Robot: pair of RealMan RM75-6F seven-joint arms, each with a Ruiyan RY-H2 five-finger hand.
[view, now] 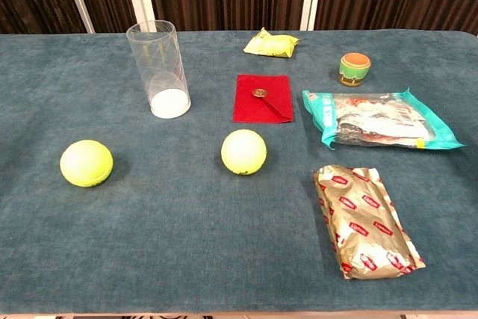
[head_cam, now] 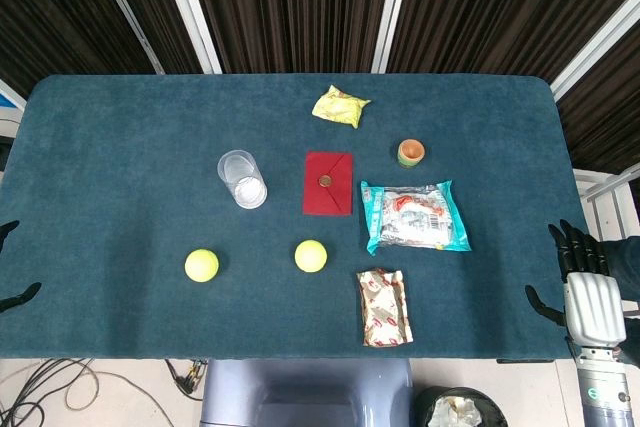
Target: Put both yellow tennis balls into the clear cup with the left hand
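Two yellow tennis balls lie on the blue table: the left ball (head_cam: 201,265) (view: 87,163) and the right ball (head_cam: 311,256) (view: 243,152). The clear cup (head_cam: 242,179) (view: 157,69) stands upright and empty behind them. Only dark fingertips of my left hand (head_cam: 20,297) show at the table's left edge, spread apart, far from the balls and holding nothing. My right hand (head_cam: 580,282) rests at the right edge with its fingers apart and empty. The chest view shows neither hand.
A red envelope (head_cam: 328,183) lies right of the cup. Behind it are a yellow packet (head_cam: 340,106) and a small orange pot (head_cam: 411,153). A teal snack bag (head_cam: 413,216) and a gold-red wrapper (head_cam: 384,307) lie to the right of the balls.
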